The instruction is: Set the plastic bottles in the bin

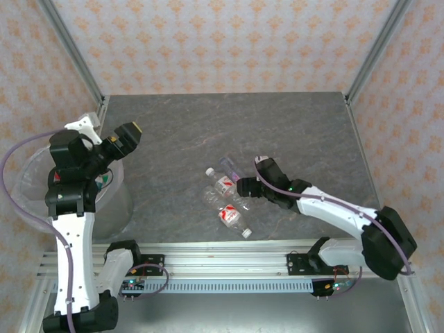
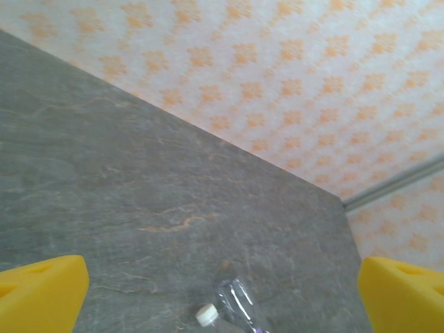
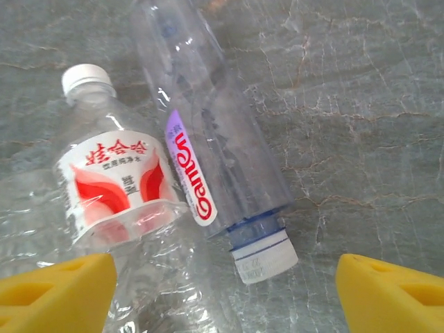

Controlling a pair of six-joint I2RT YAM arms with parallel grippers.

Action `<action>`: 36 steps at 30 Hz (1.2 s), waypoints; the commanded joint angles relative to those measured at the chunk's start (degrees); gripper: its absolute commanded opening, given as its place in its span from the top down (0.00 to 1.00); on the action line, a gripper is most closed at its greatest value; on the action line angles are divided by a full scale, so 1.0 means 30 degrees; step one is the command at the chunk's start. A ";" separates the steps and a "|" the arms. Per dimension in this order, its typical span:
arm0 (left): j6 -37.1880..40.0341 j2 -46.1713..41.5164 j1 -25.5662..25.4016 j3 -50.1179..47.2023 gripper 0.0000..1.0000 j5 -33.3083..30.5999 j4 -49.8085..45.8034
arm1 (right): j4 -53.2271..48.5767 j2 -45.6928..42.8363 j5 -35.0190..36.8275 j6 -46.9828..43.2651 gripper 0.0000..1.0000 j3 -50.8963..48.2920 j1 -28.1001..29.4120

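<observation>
The grey marbled table carries the see-through bin at its near left and, mid-table, three clear bottles lying close together: a purple-label bottle, a red-label bottle just beside it, and a second red-label bottle.

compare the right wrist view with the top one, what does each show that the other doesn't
Right wrist: readable print on the red-white label bottle and the purple-label bottle, plus the right tool's yellow fingers. Top: the bin, the open left tool near it, and another bottle near the rail. Shared: those two bottles lying side by side on the grey table under the right tool.
</observation>
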 commanded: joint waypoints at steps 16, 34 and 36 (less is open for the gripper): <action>0.1529 0.1009 -0.1873 -0.0340 0.00 0.1245 0.0760 | -0.2953 0.7667 -0.4397 -0.1909 0.22 0.6643 -0.2845; 0.2271 0.0864 -0.1894 -0.0289 0.00 0.0682 -0.0183 | -0.6111 1.1418 -0.0062 -0.1451 0.28 1.0304 -0.2904; 0.2250 0.0863 -0.1889 -0.0288 0.00 0.0717 -0.0171 | -0.6262 1.1463 0.0894 -0.1371 0.29 1.0318 -0.2902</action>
